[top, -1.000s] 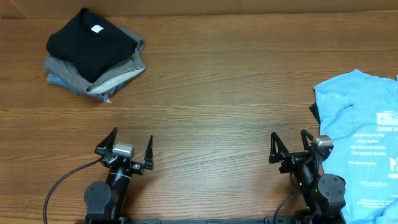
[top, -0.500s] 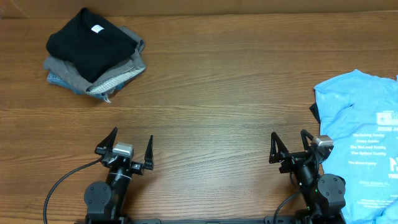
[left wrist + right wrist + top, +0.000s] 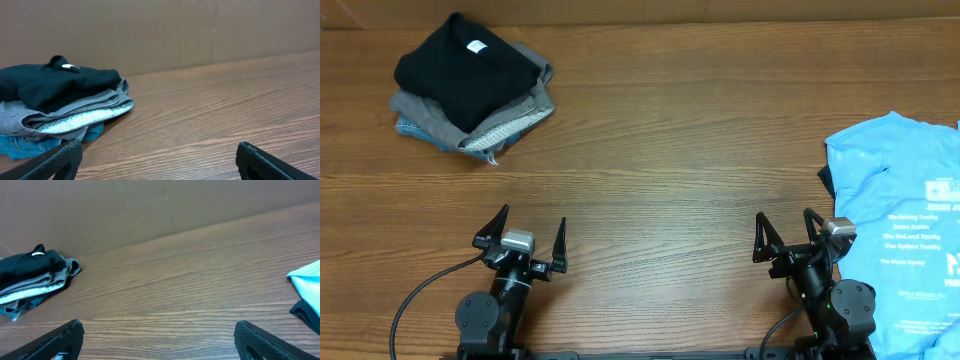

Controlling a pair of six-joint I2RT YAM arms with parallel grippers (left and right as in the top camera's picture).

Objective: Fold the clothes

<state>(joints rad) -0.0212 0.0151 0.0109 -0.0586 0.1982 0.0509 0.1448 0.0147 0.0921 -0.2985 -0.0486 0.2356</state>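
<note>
A light blue T-shirt [image 3: 900,225] with white printed text lies crumpled at the table's right edge, a dark navy garment [image 3: 826,180] peeking out under its left side; both show at the right of the right wrist view [image 3: 307,282]. A stack of folded clothes [image 3: 470,85], black on top of grey and blue, sits at the far left; it shows in the left wrist view [image 3: 60,100] and the right wrist view [image 3: 32,277]. My left gripper [image 3: 530,228] is open and empty near the front edge. My right gripper [image 3: 785,226] is open and empty, just left of the T-shirt.
A brown cardboard wall [image 3: 150,30] runs along the table's far edge. The wooden table [image 3: 670,150] stretches between the folded stack and the T-shirt. A black cable [image 3: 415,300] loops at the left arm's base.
</note>
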